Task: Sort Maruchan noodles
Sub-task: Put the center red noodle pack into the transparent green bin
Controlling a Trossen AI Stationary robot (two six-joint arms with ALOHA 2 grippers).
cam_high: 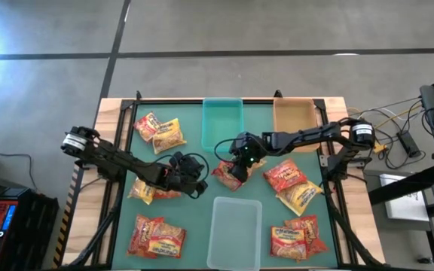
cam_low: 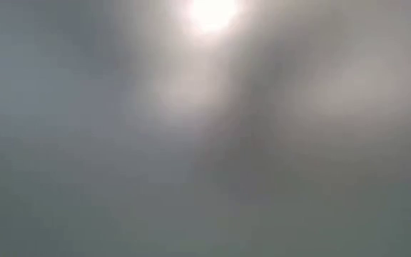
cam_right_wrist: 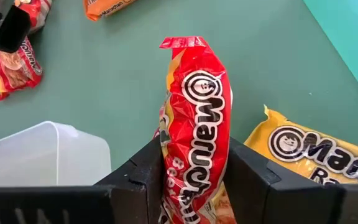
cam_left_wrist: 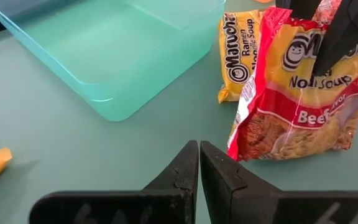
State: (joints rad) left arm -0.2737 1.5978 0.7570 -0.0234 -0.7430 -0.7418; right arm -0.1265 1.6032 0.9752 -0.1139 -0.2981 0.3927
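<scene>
A red crinkly plastic Maruchan beef ramen packet (cam_right_wrist: 194,124) is held on edge in the right gripper (cam_right_wrist: 194,180), fingers closed against both flat faces, approx. table centre, just off the clear plastic bin (cam_high: 236,226) at its 12 o'clock. A yellow ramen packet (cam_right_wrist: 319,155) lies beside it. The left gripper (cam_left_wrist: 199,163) waits at 9 o'clock of centre, fingers pressed together, nothing held. Packet is judged light, slippery film w/ a brittle noodle block inside; best pinched mid-body across the faces, not squeezed hard. The teal plastic bin (cam_high: 222,120) sits at 12 o'clock.
</scene>
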